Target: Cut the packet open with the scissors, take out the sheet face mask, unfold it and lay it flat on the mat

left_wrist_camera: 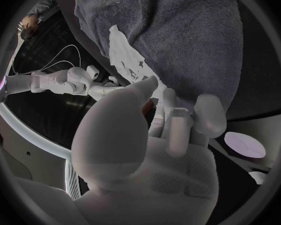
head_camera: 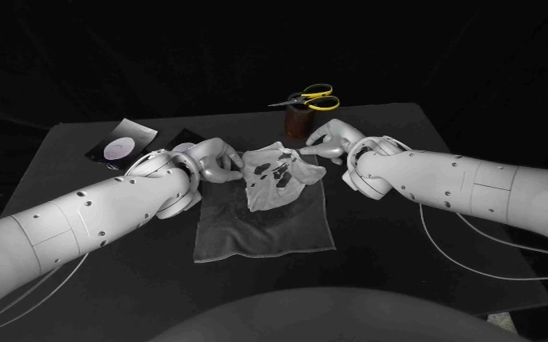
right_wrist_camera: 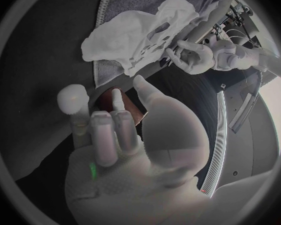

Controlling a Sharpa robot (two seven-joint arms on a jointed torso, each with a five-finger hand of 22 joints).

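The sheet face mask [head_camera: 278, 172] lies out of its packet [head_camera: 123, 142] and largely opened, its cut-outs showing, on the far end of the grey mat [head_camera: 268, 235], with its edges rumpled rather than flat. The two hands flank it, one at each side, a stance that suits drawing the sheet outward to smooth it. The right hand [head_camera: 329, 139] hangs just beside the mask's far right corner; its wrist view shows the fingers spread with nothing between them, so it reads as released. The left hand [head_camera: 206, 161] sits at the mask's left edge with its thumb tip against the sheet's border in its wrist view, but whether it pinches the mask or merely meets it cannot be told. The yellow-handled scissors [head_camera: 310, 98] lie parked across the top of a brown holder [head_camera: 298, 123] at the table's [head_camera: 434, 223] far side, and the packet rests well to the left, both apparently done with, leaving the flattening as the remaining work
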